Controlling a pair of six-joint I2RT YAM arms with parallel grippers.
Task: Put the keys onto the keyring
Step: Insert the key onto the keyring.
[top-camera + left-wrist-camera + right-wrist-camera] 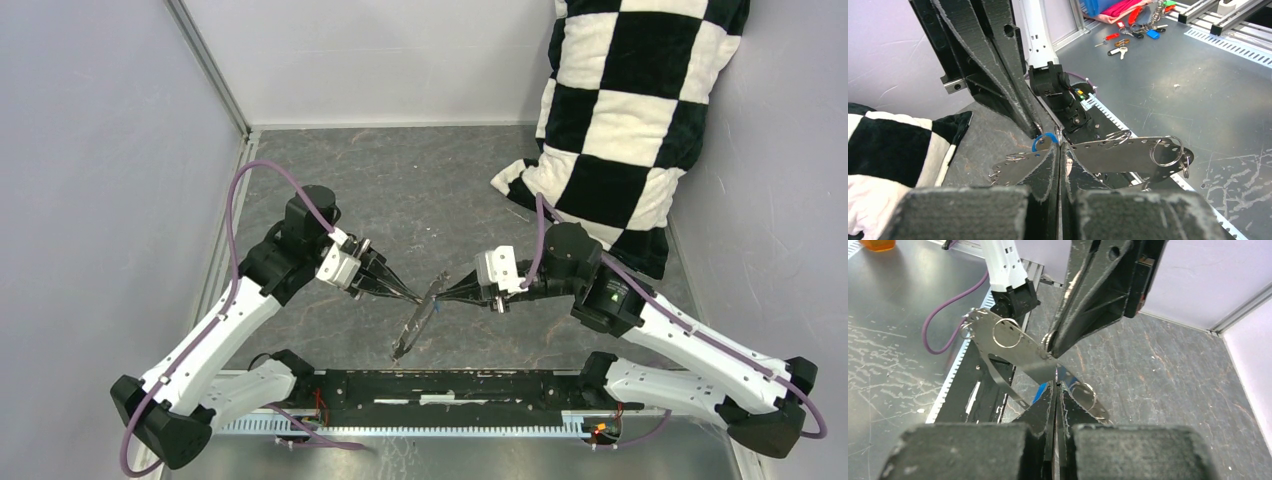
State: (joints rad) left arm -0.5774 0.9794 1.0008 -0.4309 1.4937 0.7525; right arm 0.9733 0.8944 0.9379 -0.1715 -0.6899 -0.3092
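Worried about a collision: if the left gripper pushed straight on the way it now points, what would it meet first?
The left gripper sits right at the keyring, so that comes first; just beyond, probably the right gripper, facing it tip to tip.

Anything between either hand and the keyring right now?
Nothing visible. The left hand is shut on the edge of the flat silvery perforated metal keyring. The right hand, also shut, meets it from the opposite side, beside a small blue piece.
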